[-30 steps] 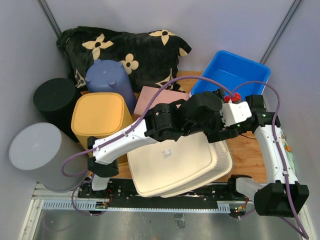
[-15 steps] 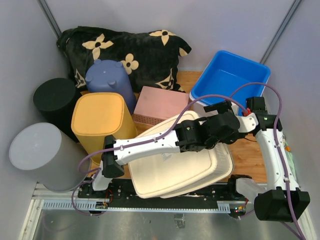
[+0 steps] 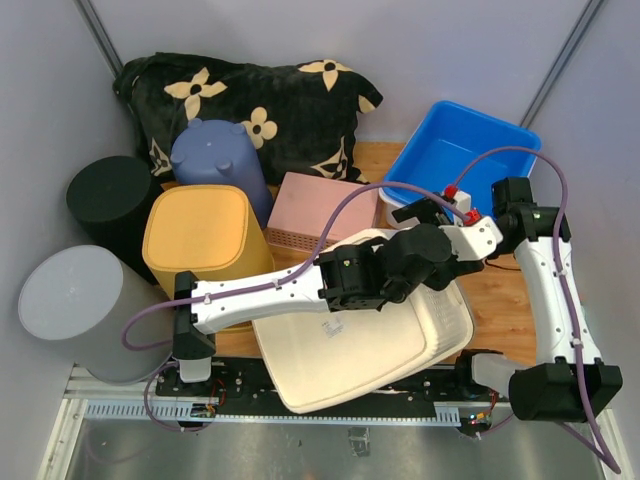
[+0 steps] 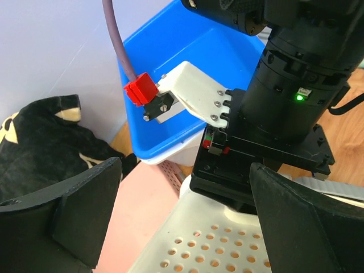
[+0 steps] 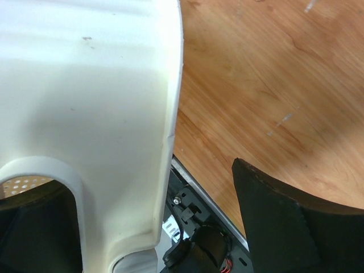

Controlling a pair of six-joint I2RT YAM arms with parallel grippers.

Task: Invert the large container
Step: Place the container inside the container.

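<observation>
The container (image 3: pixel 340 345) lies near-centre, long axis left to right, its right end at both grippers. The right gripper (image 5: pixel 153 227) straddles that rim, wide, holding nothing; the left gripper (image 4: pixel 185 199), wide and empty, hovers just above.

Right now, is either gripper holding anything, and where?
Nothing is gripped. The right gripper straddles the cream container at its handle rim, jaws open; the left gripper is open too.

The large cream perforated container (image 3: pixel 345 355) lies tilted, flat base facing up.
</observation>
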